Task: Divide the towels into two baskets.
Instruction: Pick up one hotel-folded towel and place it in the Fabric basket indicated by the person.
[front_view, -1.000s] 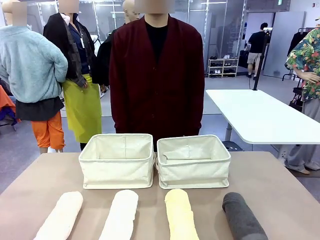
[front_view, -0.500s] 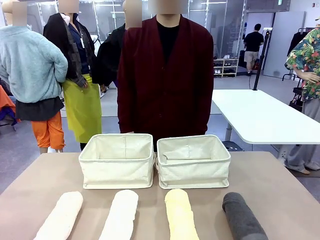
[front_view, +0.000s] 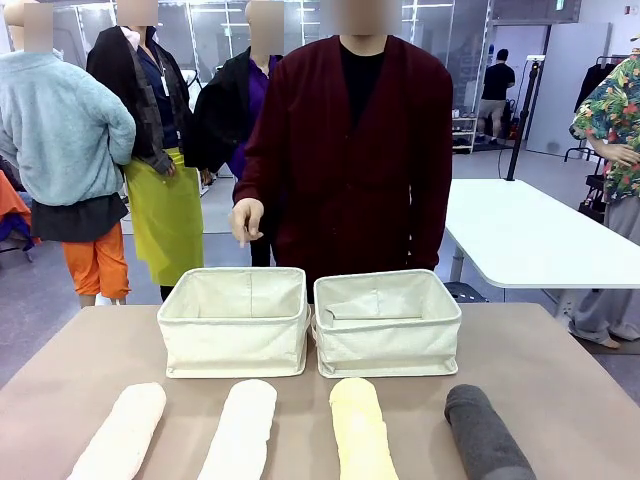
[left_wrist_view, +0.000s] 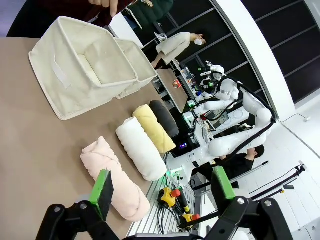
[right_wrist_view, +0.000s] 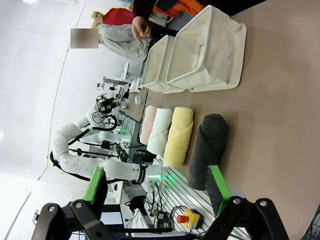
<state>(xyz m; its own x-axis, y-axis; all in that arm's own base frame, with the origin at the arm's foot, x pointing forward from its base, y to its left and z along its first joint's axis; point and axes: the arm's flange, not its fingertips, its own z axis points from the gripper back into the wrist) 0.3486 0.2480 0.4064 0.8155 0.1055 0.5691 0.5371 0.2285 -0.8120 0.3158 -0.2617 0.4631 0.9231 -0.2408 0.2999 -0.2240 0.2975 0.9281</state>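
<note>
Meanwhile, your left hand and right hand hung with fingers apart, empty, while the pink towel, white towel, yellow towel and grey towel lay in a row on the desk before the left basket and right basket.

- right gripper at bottom edge of pic, jaws wide apart, nothing btw them; green pads on both fingers
- view rolled sideways; brown table takes up the right side
- 4 rolled towels lie in a row, parallel, long sides facing each other
- grey towel closest to gripper, its near end just beside the right-hand pad in pic
- next yellow towel, small gap to grey
- then white towel & pink towel, packed tight w/ the yellow
- 2 cream baskets, near basket & far basket, side by side & touching, well apart from towels
- person's hand just past the far basket, fingers curled, not touching it
</note>
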